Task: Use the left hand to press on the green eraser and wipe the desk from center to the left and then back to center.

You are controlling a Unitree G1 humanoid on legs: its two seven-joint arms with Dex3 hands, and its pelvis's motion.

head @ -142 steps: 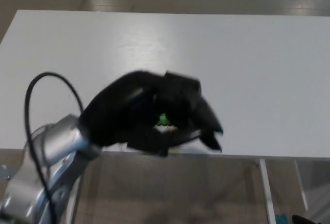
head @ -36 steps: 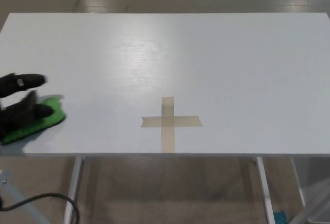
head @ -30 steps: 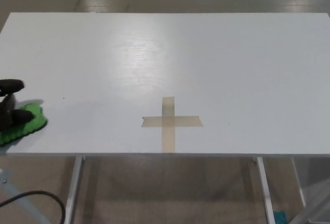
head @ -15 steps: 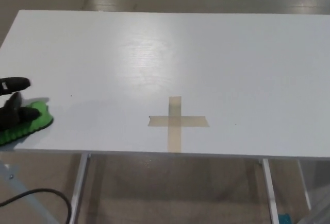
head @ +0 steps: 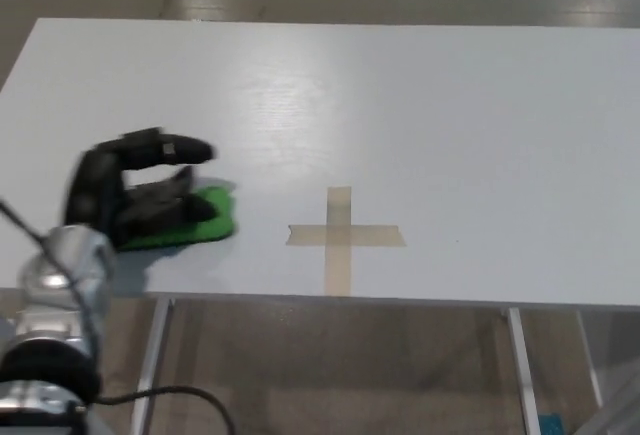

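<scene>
My left hand point(head: 140, 190) lay pressed flat on the eraser point(head: 190, 223) at lower left of the desk point(head: 450, 115), short of the tape cross point(head: 343, 237); the return stroke, I judged, needed steady downward pressure rightward to centre.

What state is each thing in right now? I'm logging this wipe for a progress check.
Left hand: pressing on the eraser, fingers laid over it.
Eraser: flat on the desk, left of the tape cross, apart from it.
Tape cross: stuck flat, uncovered.
Desk: white, bare apart from these.
Right hand: not in view.
</scene>
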